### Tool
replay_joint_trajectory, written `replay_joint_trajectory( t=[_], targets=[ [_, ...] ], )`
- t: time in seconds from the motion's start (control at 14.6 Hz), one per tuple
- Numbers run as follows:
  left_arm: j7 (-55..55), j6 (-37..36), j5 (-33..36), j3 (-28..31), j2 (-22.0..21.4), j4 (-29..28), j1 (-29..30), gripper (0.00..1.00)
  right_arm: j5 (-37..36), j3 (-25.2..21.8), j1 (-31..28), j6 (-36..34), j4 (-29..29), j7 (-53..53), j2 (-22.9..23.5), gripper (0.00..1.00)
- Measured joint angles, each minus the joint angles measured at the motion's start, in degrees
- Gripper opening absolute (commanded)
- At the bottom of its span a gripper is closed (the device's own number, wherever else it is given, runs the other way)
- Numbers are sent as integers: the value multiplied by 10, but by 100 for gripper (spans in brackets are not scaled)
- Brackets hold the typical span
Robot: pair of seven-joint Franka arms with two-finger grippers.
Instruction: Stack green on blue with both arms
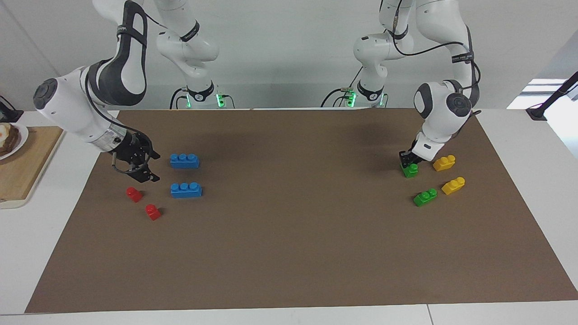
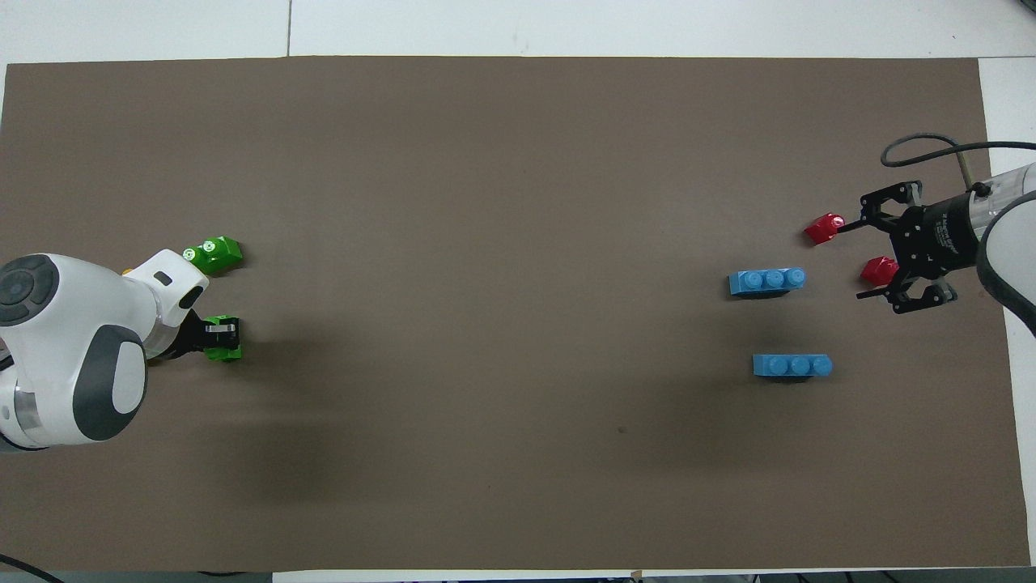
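My left gripper [image 1: 409,161] is down at the mat and shut on a green two-stud brick [image 1: 411,170], which also shows in the overhead view [image 2: 224,351] under that gripper [image 2: 220,330]. A second green brick [image 1: 425,197] lies free, farther from the robots [image 2: 214,253]. Two blue three-stud bricks lie toward the right arm's end: one nearer to the robots [image 1: 184,160] [image 2: 791,366], one farther [image 1: 186,190] [image 2: 767,281]. My right gripper [image 1: 155,167] is open and empty, held high beside the blue bricks and over the red bricks [image 2: 851,262].
Two yellow bricks [image 1: 444,163] [image 1: 453,185] lie beside the green ones. Two small red bricks [image 1: 134,194] [image 1: 152,211] lie by the right gripper. A wooden board [image 1: 22,171] with a plate [image 1: 18,135] sits off the mat at the right arm's end.
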Motion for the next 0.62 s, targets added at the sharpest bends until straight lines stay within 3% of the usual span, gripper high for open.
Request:
replay_joint_trajectory(
  t=[0.21, 0.62],
  targets=[
    [-1, -37, 0, 0, 0, 28, 0, 0, 3, 1, 3, 34, -29, -1, 1, 95],
    [-49, -182, -9, -6, -5, 159, -3, 0, 4, 2, 9, 83, -53, -5, 24, 95]
  ],
)
